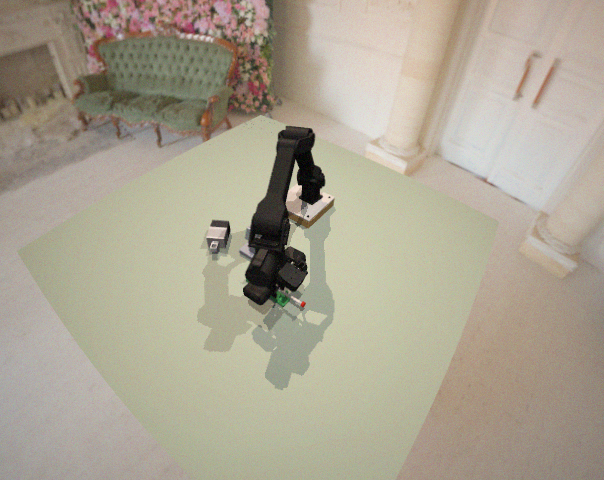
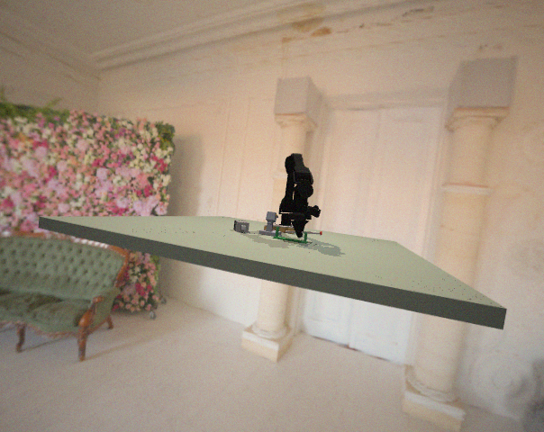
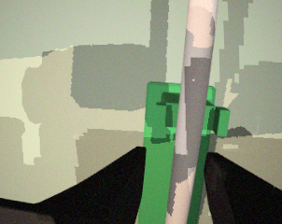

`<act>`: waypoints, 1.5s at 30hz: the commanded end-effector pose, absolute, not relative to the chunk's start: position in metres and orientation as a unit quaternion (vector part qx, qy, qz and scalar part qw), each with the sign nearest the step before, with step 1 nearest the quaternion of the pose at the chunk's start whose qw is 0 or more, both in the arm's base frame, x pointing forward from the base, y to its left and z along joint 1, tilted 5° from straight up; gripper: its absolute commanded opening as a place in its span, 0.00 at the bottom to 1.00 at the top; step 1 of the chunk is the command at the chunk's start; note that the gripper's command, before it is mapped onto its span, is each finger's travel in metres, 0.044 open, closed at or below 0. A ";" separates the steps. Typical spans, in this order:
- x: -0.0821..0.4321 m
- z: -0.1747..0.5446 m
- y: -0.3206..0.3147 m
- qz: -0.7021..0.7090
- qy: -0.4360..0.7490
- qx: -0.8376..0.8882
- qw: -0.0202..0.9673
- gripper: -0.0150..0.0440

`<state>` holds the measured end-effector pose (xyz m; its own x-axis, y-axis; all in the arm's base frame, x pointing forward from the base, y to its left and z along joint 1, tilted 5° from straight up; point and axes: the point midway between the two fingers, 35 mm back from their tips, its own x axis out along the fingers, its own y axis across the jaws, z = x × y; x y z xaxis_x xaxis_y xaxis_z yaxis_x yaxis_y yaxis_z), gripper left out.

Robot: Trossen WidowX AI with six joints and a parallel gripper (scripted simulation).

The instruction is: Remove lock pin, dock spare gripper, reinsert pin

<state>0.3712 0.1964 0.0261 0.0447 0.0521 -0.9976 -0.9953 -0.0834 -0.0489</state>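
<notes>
The lock pin (image 1: 294,300) (image 2: 313,232) (image 3: 196,84), a pale rod with a red head, lies lengthwise over the green cradle (image 1: 282,299) (image 2: 288,239) (image 3: 159,187). In the wrist view it passes over an upright holder at the cradle's end. My gripper (image 2: 300,235) (image 3: 175,159) is low over the cradle. Its fingers stand a little apart on either side of the pin, with gaps showing on both sides. The grey mount (image 1: 246,251) (image 2: 270,216) stands beside the cradle, mostly hidden by the arm in the top view. The spare gripper (image 1: 218,233) (image 2: 240,226) lies apart from the mount.
The arm's base plate (image 1: 318,210) is behind the mount. The arm reaches over the mount to the cradle. The green table top (image 1: 374,320) (image 2: 356,260) bears everything, and its edges are far from these objects.
</notes>
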 end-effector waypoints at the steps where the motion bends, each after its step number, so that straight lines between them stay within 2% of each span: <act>1: 0.372 0.025 0.196 0.520 0.454 -0.522 0.501 0.34; 2: 0.372 0.025 0.196 0.520 0.454 -0.522 0.501 0.29; 6: 0.372 0.025 0.196 0.520 0.454 -0.522 0.501 0.25; 38: 0.366 0.050 0.196 0.525 0.460 -0.518 0.495 0.25; 45: 0.370 0.056 0.179 0.524 0.460 -0.518 0.494 0.25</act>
